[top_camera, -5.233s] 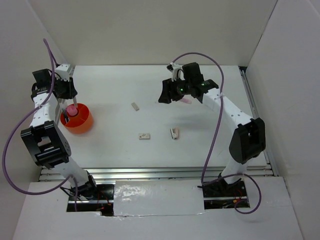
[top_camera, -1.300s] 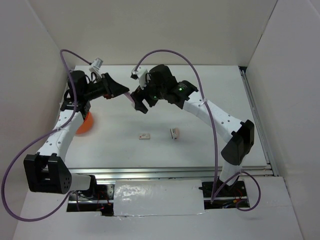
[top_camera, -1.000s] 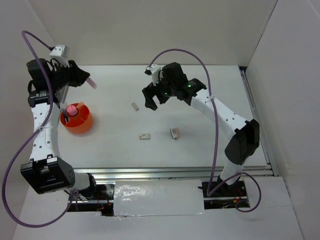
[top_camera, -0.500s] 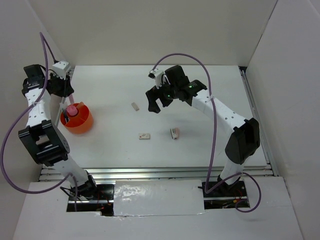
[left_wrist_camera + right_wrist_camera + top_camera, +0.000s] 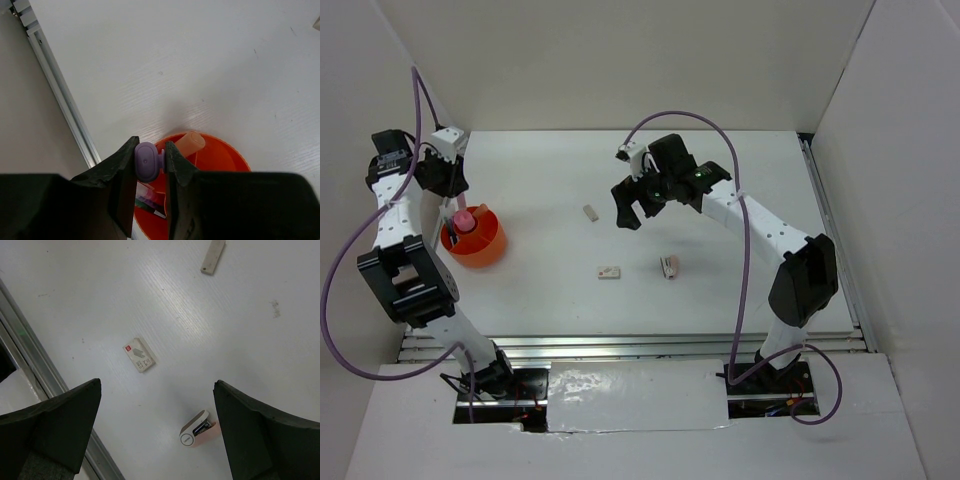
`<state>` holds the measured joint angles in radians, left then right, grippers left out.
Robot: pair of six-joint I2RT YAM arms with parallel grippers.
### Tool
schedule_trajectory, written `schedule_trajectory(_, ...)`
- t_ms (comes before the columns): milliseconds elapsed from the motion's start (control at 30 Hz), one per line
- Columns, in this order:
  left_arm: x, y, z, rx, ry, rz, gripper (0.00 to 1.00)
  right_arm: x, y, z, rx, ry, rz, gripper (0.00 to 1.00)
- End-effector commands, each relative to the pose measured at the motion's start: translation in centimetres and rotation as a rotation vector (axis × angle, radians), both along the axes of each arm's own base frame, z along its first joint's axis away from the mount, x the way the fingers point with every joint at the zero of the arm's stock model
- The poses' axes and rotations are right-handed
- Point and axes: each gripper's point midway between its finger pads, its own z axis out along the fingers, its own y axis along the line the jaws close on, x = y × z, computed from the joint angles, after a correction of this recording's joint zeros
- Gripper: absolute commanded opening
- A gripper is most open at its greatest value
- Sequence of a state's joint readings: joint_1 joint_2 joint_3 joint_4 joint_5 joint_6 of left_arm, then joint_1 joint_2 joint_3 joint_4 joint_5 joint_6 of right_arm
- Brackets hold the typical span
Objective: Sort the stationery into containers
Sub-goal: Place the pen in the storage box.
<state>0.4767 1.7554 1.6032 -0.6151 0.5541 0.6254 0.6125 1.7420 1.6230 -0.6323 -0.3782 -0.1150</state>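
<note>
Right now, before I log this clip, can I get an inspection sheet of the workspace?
Surface: white table, faint scuffs.
Job's things: orange tub at far left, pink cylinder standing in it; lilac pen held above the tub; small white printed box, white-and-orange piece and pale flat strip loose mid-table.
Clutter: nothing seen.
Grippers: left gripper shut on the lilac pen; right gripper open and empty above the loose pieces.
Cables: purple cables arc over both arms.
Surroundings: white walls on three sides; metal rail along the near edge.
</note>
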Motion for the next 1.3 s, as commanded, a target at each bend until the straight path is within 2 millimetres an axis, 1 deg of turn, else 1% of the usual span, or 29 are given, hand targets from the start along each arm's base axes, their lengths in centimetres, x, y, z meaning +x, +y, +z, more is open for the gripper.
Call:
schedule_trajectory(0, 0.1, 0.2, 0.4, 0.002, -0.009, -0.022, 0.01, 0.0, 0.2, 0.1, 0.009, 0.015, 0.001, 0.99)
schedule_trajectory(233, -0.5, -0.7, 0.2, -0.049, 0.007, -0.042, 0.03, 0.1, 0.1, 0.0, 0.004, 0.019, 0.001, 1.0)
schedule_trajectory(300, -0.7, -0.8, -0.1, -0.059, 0.02, -0.047, 0.08, 0.0, 0.2, -0.2, 0.002, 0.024, 0.004, 1.0)
schedule_trajectory(333, -0.7, -0.9, -0.2, -0.057, 0.021, -0.051, 0.11, 0.0, 0.2, -0.2, 0.002, 0.024, 0.004, 1.0)
schedule_trajectory(367, -0.8, -0.6, -0.3, -0.056, 0.023, -0.044, 0.19, 0.0, 0.2, -0.2, 0.001, 0.023, 0.005, 1.0)
schedule_trajectory(400, -0.8, -0.8, -0.6, -0.056, 0.025, -0.043, 0.23, 0.1, 0.1, -0.3, -0.003, 0.025, 0.003, 1.0)
schedule_trajectory(433, -0.9, -0.7, -0.4, -0.054, 0.02, -0.041, 0.32, 0.0, 0.2, -0.4, -0.004, 0.027, 0.002, 1.0)
schedule_trajectory(500, -0.8, -0.7, -0.4, -0.054, 0.017, -0.039, 0.4, 0.1, 0.0, -0.6, -0.013, 0.027, -0.003, 1.0)
schedule_trajectory(533, -0.8, -0.8, -0.4, -0.058, 0.015, -0.041, 0.47, 0.1, -0.1, -0.7, -0.015, 0.033, -0.009, 1.0)
schedule_trajectory(633, -0.6, -1.1, 0.6, -0.078, -0.012, -0.042, 0.58, 0.1, -0.3, -1.0, -0.014, 0.051, -0.022, 1.0)
schedule_trajectory(700, -0.6, -1.7, 1.8, -0.099, -0.038, -0.049, 0.59, 0.1, -0.7, -1.3, -0.017, 0.066, -0.035, 1.0)
schedule_trajectory(733, -0.7, -1.8, 2.1, -0.109, -0.044, -0.051, 0.61, -0.1, -0.8, -1.3, -0.015, 0.073, -0.042, 1.0)
schedule_trajectory(767, -0.6, -2.3, 2.7, -0.126, -0.06, -0.064, 0.62, -0.1, -1.3, -1.7, -0.02, 0.086, -0.054, 1.0)
schedule_trajectory(800, -0.9, -2.7, 3.7, -0.138, -0.08, -0.058, 0.62, -0.1, -1.7, -2.0, -0.027, 0.094, -0.067, 1.0)
schedule_trajectory(867, -0.9, -3.0, 5.2, -0.142, -0.131, -0.059, 0.62, -0.3, -2.7, -2.8, -0.047, 0.135, -0.106, 1.0)
schedule_trajectory(900, -1.4, -3.8, 7.0, -0.161, -0.17, -0.053, 0.62, -0.4, -3.2, -3.2, -0.056, 0.148, -0.121, 1.0)
schedule_trajectory(933, -1.2, -3.8, 7.8, -0.16, -0.212, -0.046, 0.62, -0.6, -3.7, -3.7, -0.069, 0.173, -0.138, 1.0)
schedule_trajectory(967, -1.4, -4.1, 8.7, -0.167, -0.24, -0.04, 0.62, -1.0, -4.4, -4.5, -0.083, 0.197, -0.148, 1.0)
schedule_trajectory(1000, -2.0, -4.7, 10.5, -0.188, -0.276, -0.028, 0.61, -1.0, -5.3, -5.0, -0.089, 0.21, -0.164, 1.0)
schedule_trajectory(1033, -2.2, -5.0, 11.2, -0.194, -0.305, -0.03, 0.61, -1.1, -5.6, -5.2, -0.089, 0.217, -0.166, 1.0)
schedule_trajectory(1067, -2.8, -5.6, 12.5, -0.203, -0.331, -0.031, 0.61, -1.6, -6.2, -5.9, -0.1, 0.226, -0.169, 0.99)
schedule_trajectory(1100, -3.2, -6.1, 12.4, -0.217, -0.331, -0.036, 0.61, -1.6, -6.6, -6.4, -0.107, 0.219, -0.169, 0.98)
schedule_trajectory(1133, -3.5, -6.5, 12.7, -0.225, -0.336, -0.035, 0.62, -1.9, -7.1, -7.2, -0.126, 0.227, -0.177, 0.97)
schedule_trajectory(1167, -3.8, -6.8, 12.8, -0.229, -0.331, -0.034, 0.62, -1.9, -7.2, -7.3, -0.129, 0.221, -0.175, 0.97)
schedule_trajectory(1200, -4.3, -7.2, 13.0, -0.225, -0.329, -0.04, 0.61, -1.7, -7.3, -7.5, -0.131, 0.212, -0.176, 0.93)
schedule_trajectory(1233, -4.5, -7.5, 12.6, -0.226, -0.314, -0.043, 0.61, -1.7, -7.3, -7.8, -0.133, 0.217, -0.175, 0.9)
schedule_trajectory(1267, -5.0, -8.3, 12.3, -0.221, -0.294, -0.058, 0.61, -1.5, -7.2, -7.8, -0.134, 0.218, -0.174, 0.88)
